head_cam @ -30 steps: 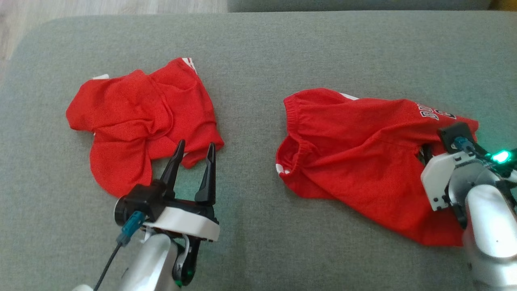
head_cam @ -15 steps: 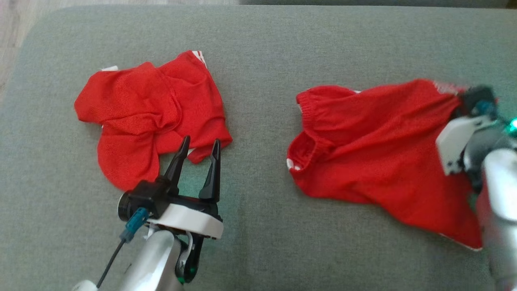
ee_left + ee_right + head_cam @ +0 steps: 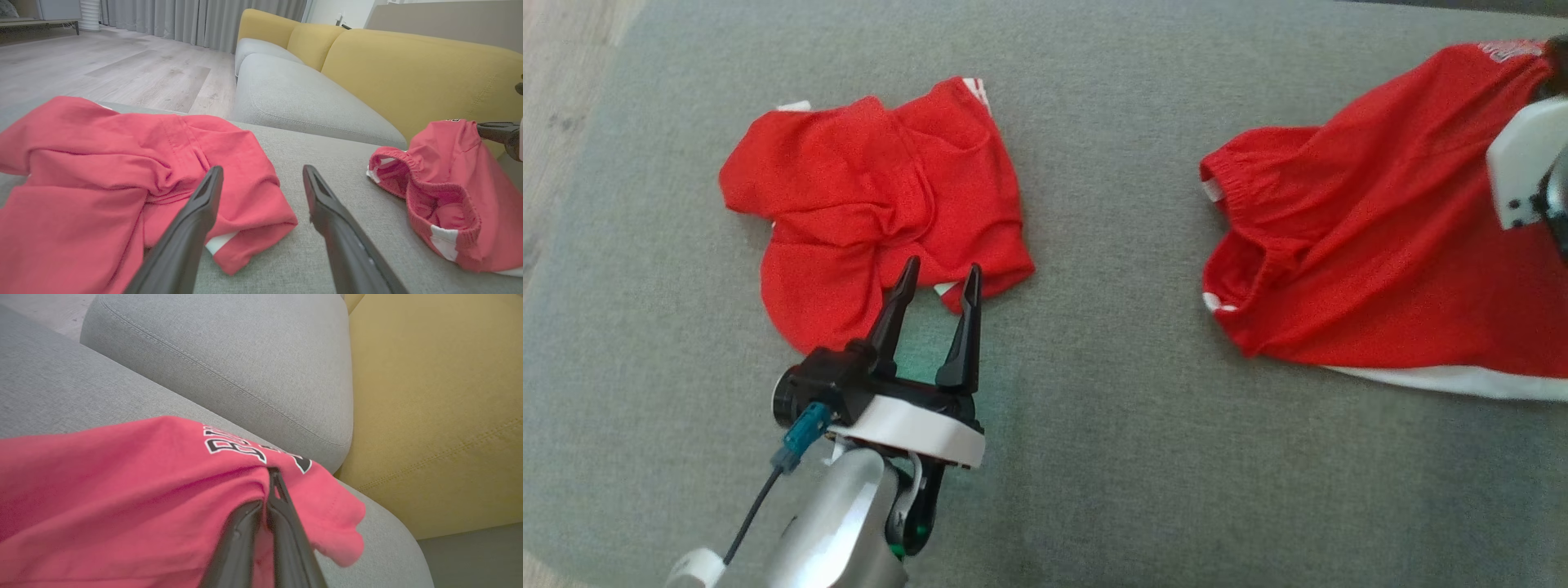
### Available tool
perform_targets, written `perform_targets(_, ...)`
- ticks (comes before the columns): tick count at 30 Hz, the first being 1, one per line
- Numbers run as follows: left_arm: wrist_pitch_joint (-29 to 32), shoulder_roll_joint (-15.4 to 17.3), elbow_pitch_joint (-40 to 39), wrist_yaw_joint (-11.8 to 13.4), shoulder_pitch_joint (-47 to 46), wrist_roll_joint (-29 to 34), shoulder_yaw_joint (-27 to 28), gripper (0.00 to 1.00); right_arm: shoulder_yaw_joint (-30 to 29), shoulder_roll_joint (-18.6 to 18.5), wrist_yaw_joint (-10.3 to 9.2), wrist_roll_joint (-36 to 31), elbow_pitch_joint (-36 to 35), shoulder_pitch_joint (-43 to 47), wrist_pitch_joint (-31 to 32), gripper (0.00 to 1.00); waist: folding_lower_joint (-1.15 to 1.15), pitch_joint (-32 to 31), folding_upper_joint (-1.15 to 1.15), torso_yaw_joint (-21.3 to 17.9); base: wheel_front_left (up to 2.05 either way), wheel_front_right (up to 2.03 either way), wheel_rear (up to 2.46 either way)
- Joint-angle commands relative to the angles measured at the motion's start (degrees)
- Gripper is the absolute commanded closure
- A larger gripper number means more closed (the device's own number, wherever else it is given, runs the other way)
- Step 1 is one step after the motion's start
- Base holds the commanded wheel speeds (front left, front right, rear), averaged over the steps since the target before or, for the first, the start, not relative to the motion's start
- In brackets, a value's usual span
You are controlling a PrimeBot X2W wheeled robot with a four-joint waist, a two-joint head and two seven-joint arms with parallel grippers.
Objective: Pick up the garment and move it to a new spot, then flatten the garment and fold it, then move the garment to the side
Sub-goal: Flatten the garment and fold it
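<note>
The garment [image 3: 1372, 245], red shorts with an elastic waistband and white trim, lies at the right of the grey cushion [image 3: 1094, 457], its far edge drawn up off the surface. My right gripper [image 3: 270, 475] is shut on that raised edge, beside black-and-white lettering [image 3: 235, 448]. In the head view its white body [image 3: 1523, 171] shows at the right edge, with the fingertips hidden behind cloth. My left gripper [image 3: 939, 273] stands open over the cushion, its fingertips [image 3: 214, 173] at the near edge of a second, crumpled red garment [image 3: 874, 204], holding nothing.
The yellow sofa back [image 3: 408, 69] rises behind the cushion, and another grey seat cushion [image 3: 294, 94] lies beyond it. Wood floor [image 3: 564, 82] runs past the cushion's left edge. Bare grey fabric lies between the two garments.
My right gripper has shut on the garment's edge and lifted it up and away, dragging the cloth along. The head camera has shifted. The left gripper has stayed open by the crumpled garment.
</note>
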Motion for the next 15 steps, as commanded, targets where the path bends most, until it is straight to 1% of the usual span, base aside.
perform_targets(1,-0.46,0.25,-1.76,0.14,-1.8,-0.24,1.65,0.0,0.96,-1.24,-0.04,-0.68,-0.07,-2.76,-1.0,0.21,0.0,0.61,0.0,0.72,0.0,0.0,0.0)
perform_targets(2,-0.46,0.25,-1.79,0.19,-1.9,-0.35,1.65,0.0,0.81,-1.56,-0.04,-0.77,1.04,-3.5,-1.38,0.0,0.0,0.68,0.0,0.91,0.0,0.0,0.0)
perform_targets(6,-0.46,0.25,-2.09,0.56,-1.89,-0.81,1.99,0.0,-0.38,-1.7,-0.04,0.83,4.88,-5.16,-3.31,0.0,0.0,0.19,0.0,0.72,0.0,0.0,0.0)
perform_targets(8,-0.46,0.25,-2.28,0.69,-1.66,-0.87,2.27,0.0,-0.69,-1.43,-0.04,2.02,5.99,-4.83,-5.28,0.0,0.0,-0.52,0.0,0.08,0.0,0.0,0.0)
perform_targets(12,-0.46,0.25,-2.57,0.77,-1.11,-0.51,3.14,0.0,-1.2,-0.3,-0.04,5.29,6.99,-2.66,-9.52,0.0,0.0,-2.57,0.0,-2.16,0.0,0.0,0.0)
perform_targets(15,-0.46,0.25,-2.61,0.71,-0.6,0.14,4.12,0.0,-1.06,1.32,-0.04,8.07,6.49,-0.21,-12.12,0.0,0.0,-4.54,0.0,-4.33,0.0,0.0,0.0)
